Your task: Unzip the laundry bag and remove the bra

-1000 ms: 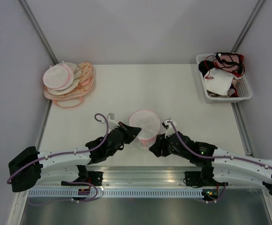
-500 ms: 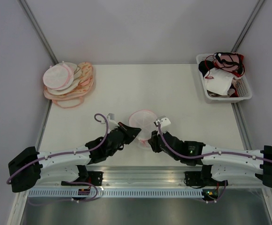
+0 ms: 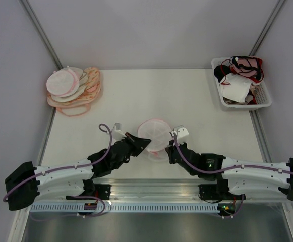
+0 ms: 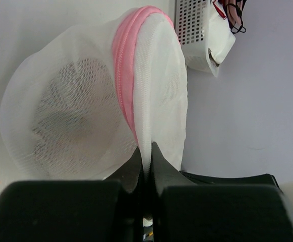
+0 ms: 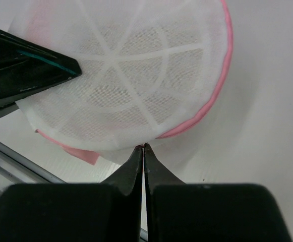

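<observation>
The laundry bag [image 3: 155,132], white mesh with a pink zip rim, is held up with its round face upward between both arms near the table's front. My left gripper [image 3: 145,142] is shut on the bag's white mesh edge [image 4: 147,148], just beside the pink rim [image 4: 123,75]. My right gripper [image 3: 165,147] is shut with its tips [image 5: 143,147] pinching the bag [image 5: 131,75] at the lower pink rim; a speck of pink shows between the tips. The bra is hidden; only a dim grey shape shows through the mesh [image 4: 65,116].
A pile of similar pink- and orange-rimmed pouches [image 3: 73,86] lies at the back left. A white basket [image 3: 264,97] of garments stands at the back right, also in the left wrist view [image 4: 196,30]. A metal rail [image 3: 151,189] runs along the near edge.
My right gripper has moved up to the bag's lower rim and closed from open to shut. The bag has hardly tipped. The left gripper kept its grip.
</observation>
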`<control>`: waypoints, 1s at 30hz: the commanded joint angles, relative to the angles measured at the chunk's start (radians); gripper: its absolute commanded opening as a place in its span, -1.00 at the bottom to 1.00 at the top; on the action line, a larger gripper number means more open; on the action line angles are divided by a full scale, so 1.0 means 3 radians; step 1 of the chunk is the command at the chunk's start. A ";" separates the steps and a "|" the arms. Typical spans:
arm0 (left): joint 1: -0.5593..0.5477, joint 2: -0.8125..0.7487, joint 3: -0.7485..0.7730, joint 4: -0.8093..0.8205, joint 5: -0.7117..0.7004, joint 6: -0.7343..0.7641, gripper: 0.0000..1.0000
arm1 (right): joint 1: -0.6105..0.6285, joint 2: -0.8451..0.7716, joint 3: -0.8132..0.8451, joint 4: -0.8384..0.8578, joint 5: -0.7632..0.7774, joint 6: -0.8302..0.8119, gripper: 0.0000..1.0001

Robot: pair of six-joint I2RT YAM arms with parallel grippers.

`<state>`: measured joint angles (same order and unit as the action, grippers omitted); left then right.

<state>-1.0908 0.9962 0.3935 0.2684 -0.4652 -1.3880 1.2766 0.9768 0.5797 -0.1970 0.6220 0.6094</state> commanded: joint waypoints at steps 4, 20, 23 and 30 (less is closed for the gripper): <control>-0.0015 -0.0451 -0.0115 -0.0341 0.0104 0.0117 -0.96 | -0.0001 -0.0167 0.0200 -0.0600 0.0447 0.0121 -0.99; 0.0159 -0.1091 -0.0049 -0.0429 0.1494 0.2244 -0.95 | -0.0001 -0.0418 0.0185 -0.0765 0.0433 -0.0017 -0.99; 0.0241 -0.1132 -0.0043 -0.0419 0.1357 0.2137 -0.95 | -0.0001 -0.0525 0.0159 -0.0668 0.0097 -0.0154 -0.64; 0.0893 -0.0949 -0.0069 -0.0169 0.2029 0.2024 -0.95 | 0.0004 -0.0663 0.0016 -0.0443 -0.0849 -0.0339 0.06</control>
<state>-0.9115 0.6857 0.3340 0.1143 -0.0124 -0.8101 1.2755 0.7967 0.5995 -0.3859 0.5392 0.5468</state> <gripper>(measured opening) 0.044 0.535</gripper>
